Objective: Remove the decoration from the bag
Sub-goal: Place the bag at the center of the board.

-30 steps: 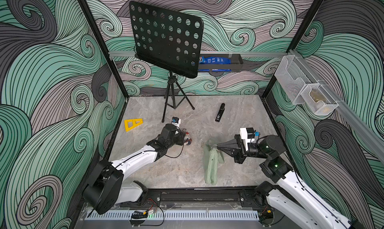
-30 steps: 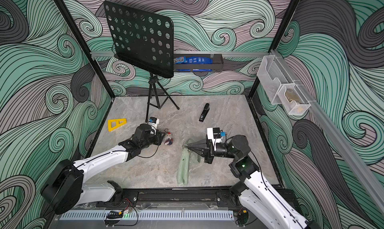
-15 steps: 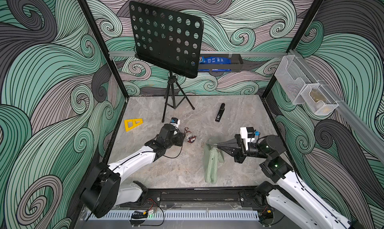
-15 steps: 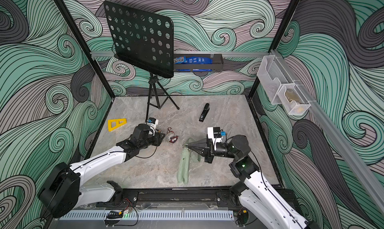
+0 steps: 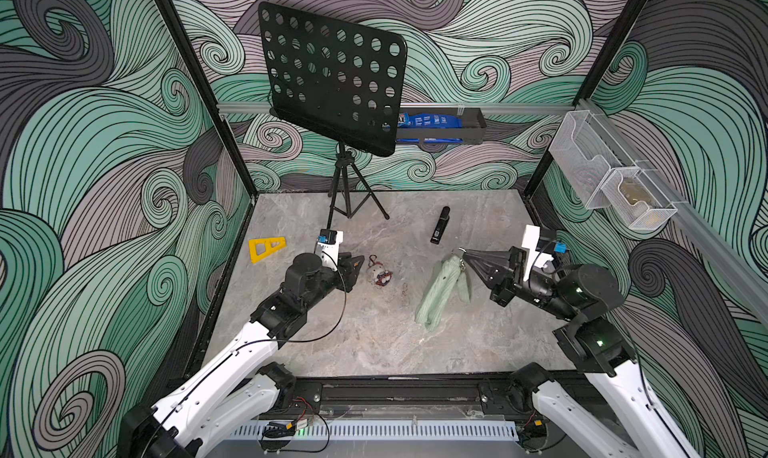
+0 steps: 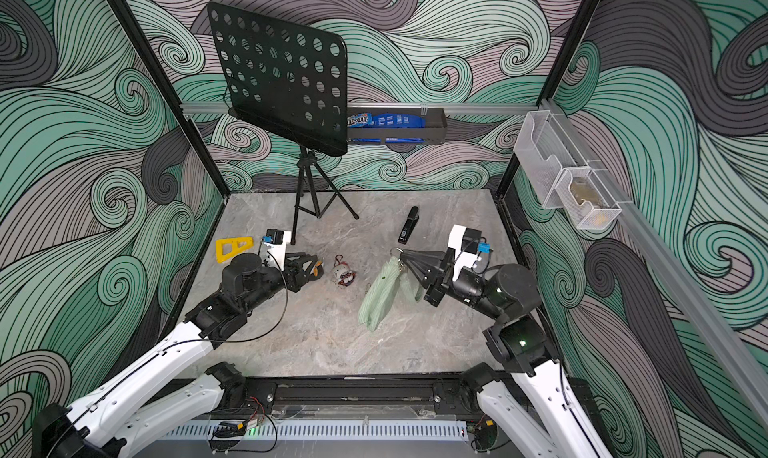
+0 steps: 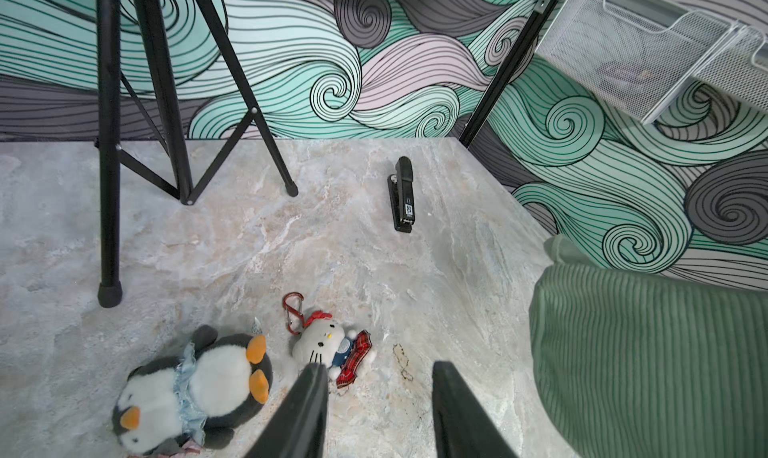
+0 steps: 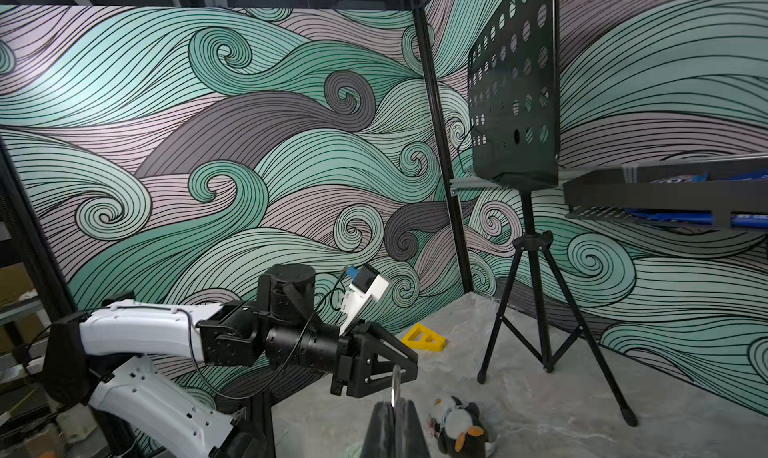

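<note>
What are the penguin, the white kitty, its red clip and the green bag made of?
The penguin looks like soft plush: fuzzy black and white pile. The kitty seems plush too, with a red tartan cloth piece. The red clip is probably painted metal: thin, smooth, slightly shiny. The green bag looks like matte corduroy-like fabric, with fine parallel ridges.

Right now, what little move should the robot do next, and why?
Probably lower the bag to the table and let go. The right claw is shut on its metal ring, holding one end up, while the cat charm and the penguin toy lie loose on the table, apart from the bag. The left claw is open and empty.
</note>
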`<control>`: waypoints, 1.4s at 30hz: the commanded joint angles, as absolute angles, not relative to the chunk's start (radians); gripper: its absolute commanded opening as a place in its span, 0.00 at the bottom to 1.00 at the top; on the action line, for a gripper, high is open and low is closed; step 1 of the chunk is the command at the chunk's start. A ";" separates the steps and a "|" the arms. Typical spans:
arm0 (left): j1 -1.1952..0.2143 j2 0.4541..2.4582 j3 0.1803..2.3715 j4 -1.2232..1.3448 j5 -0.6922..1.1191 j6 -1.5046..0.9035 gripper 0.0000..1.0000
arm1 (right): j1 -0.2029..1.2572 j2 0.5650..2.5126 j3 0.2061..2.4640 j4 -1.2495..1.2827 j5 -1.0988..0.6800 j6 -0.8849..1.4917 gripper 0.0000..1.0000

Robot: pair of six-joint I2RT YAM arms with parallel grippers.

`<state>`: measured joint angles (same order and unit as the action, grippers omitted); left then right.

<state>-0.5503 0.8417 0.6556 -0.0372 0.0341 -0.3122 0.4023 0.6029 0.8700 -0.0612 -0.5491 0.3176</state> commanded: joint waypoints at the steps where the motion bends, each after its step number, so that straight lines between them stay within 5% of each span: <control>1: -0.542 0.801 0.645 -0.092 -0.006 -0.287 0.44 | 0.399 0.565 0.871 -0.185 -0.448 0.306 0.00; 10: -0.542 0.802 0.624 -0.082 -0.027 -0.274 0.45 | 0.398 0.706 0.785 -0.231 -0.294 0.298 0.00; 23: -0.542 0.822 0.630 -0.094 -0.038 -0.269 0.47 | 0.387 1.455 1.006 -0.055 -0.302 0.279 0.00; 32: -0.541 0.837 0.581 0.004 -0.108 -0.226 0.48 | 0.332 1.580 1.005 0.068 -0.344 0.316 0.00; 39: -0.540 0.923 0.577 0.121 -0.322 -0.090 0.48 | 0.290 1.552 0.955 0.092 -0.347 0.339 0.48; 42: -0.539 0.940 0.566 0.186 -0.490 -0.069 0.52 | 0.273 1.494 0.925 0.094 -0.321 0.335 0.57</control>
<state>-0.5472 0.9340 0.5694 0.0845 -0.2897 -0.1314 0.2863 1.5581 0.9508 0.0662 -0.3351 0.3374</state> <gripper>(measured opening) 0.520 0.554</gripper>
